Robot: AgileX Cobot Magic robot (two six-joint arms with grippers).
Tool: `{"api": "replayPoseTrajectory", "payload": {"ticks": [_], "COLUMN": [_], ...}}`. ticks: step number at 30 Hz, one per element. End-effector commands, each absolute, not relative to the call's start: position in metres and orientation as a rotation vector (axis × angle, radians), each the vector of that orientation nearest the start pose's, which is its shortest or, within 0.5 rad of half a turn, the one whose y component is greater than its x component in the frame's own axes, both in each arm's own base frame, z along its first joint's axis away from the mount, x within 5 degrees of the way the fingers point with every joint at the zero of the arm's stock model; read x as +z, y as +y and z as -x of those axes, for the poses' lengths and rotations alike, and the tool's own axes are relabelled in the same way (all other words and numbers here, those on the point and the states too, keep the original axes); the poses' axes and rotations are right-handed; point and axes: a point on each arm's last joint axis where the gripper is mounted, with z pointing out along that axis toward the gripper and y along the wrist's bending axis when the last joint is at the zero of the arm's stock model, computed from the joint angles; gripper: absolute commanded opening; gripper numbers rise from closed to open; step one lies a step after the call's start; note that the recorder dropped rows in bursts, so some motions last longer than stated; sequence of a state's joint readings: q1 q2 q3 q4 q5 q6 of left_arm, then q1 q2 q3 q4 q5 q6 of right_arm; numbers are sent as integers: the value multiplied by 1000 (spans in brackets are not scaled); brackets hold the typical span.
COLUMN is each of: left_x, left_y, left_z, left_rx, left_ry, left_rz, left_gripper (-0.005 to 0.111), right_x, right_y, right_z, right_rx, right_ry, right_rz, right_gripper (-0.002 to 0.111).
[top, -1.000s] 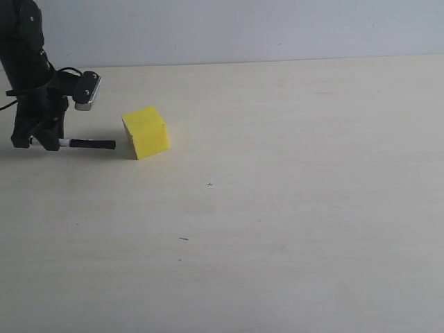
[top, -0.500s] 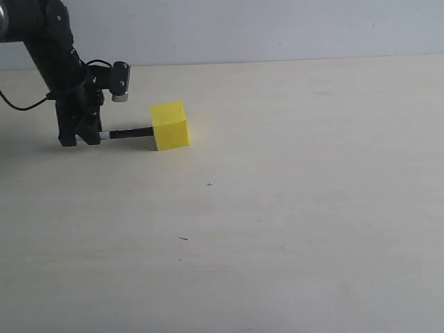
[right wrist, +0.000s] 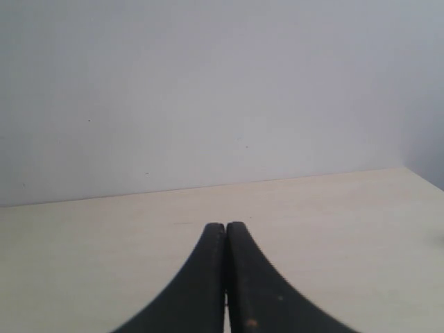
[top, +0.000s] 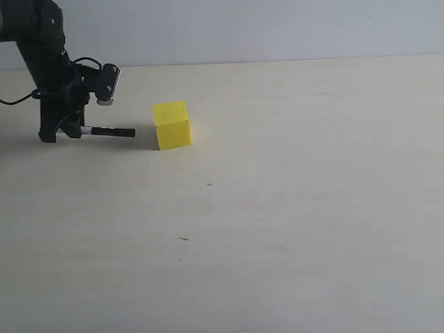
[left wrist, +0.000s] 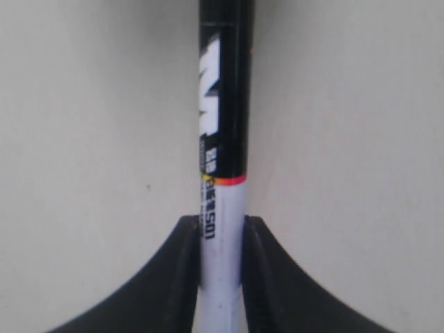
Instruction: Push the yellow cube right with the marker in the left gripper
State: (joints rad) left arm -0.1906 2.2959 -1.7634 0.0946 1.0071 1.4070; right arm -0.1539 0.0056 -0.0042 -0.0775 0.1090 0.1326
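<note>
Lying level and low over the bench (top: 298, 222): marker (top: 109, 131), black end toward the right edge, white barrel clamped between the jaws of the left gripper (top: 64, 130). The left wrist view shows the hold is on the white part only, with the whole black length sticking out beyond the jaws.

Item: yellow cube (top: 172, 125). It sits flat on the bench in the far left quarter, nearer the far edge than the near one. It is apart from the marker tip, with a strip of bare bench between them and nothing else close by.

Item: right gripper (right wrist: 225, 277). Its jaws are together on nothing, it is out of the exterior view, and it plays no part.

Hazards, as I judge them from where I stand:
- Off-centre contact. The tip seems lined up with the nearer, lower part of the cube's left face. A push there would likely spin the cube instead of sliding it toward the right edge.
- Glancing off. Once the cube turns, a slim round tip could slide past its side and lose it.
- Marker slipping. With so much overhang and a grip at one end, the push could drive the barrel back through the jaws or swing it sideways.
- Dragging. The tip is so low that it may scrape the bench.
</note>
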Motion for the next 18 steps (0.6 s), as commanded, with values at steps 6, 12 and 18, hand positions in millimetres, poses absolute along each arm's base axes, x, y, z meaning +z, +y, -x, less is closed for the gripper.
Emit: {"api": "replayPoseTrajectory", "payload": {"ticks": [6,12,18], "left_x": [141,137,147], "left_y": [-116,-140,-110], "left_z": [-463,-466,-474], "left_rx": [-110,-97,-101], "left_ry": [-2239,-2203,-2274], "left_rz": [2462,2521,2432], "left_gripper": [0,0,0], "right_x": [203,203,203], "right_y": [-10,-10,-10], "right_z": [-56,-56,-56], "right_rx": [-86,-86,-85], "right_ry": [1582,1582,1582], "right_rz": [-175,-175,-176], "right_gripper": [0,0,0]}}
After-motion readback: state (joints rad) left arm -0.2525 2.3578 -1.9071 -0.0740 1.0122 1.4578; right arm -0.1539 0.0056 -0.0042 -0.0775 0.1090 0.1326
